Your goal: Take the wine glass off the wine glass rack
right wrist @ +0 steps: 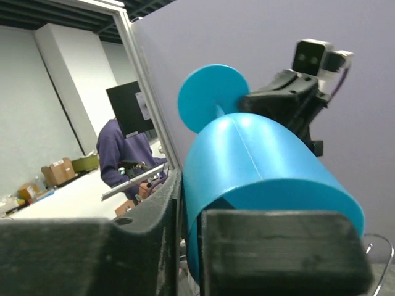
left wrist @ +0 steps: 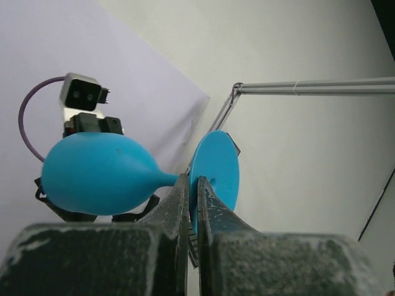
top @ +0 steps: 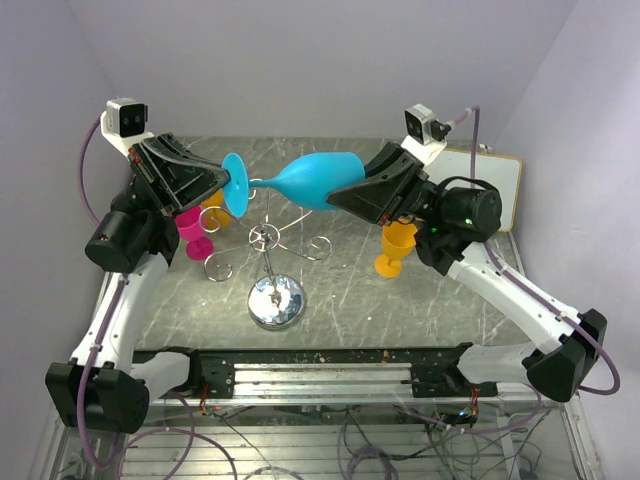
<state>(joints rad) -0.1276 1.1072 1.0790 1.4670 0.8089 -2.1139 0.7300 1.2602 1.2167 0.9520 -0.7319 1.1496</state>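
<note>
A blue wine glass (top: 315, 180) lies horizontal in the air above the chrome wine glass rack (top: 268, 240), clear of its hook arms. My left gripper (top: 232, 187) is shut on the rim of the glass's round foot (left wrist: 216, 166). My right gripper (top: 352, 195) is shut on the wall of the bowl at its open mouth, one finger outside and one inside. In the left wrist view the gripper (left wrist: 192, 180) pinches the foot, with the bowl (left wrist: 92, 174) at left. In the right wrist view the gripper (right wrist: 192, 206) clamps the bowl (right wrist: 259, 160).
The rack's round mirrored base (top: 276, 302) sits on the table's middle. A pink glass (top: 192, 232) and a yellow glass (top: 213, 212) stand at the rack's left, an orange glass (top: 395, 250) at its right. A white board (top: 497, 175) lies at the back right.
</note>
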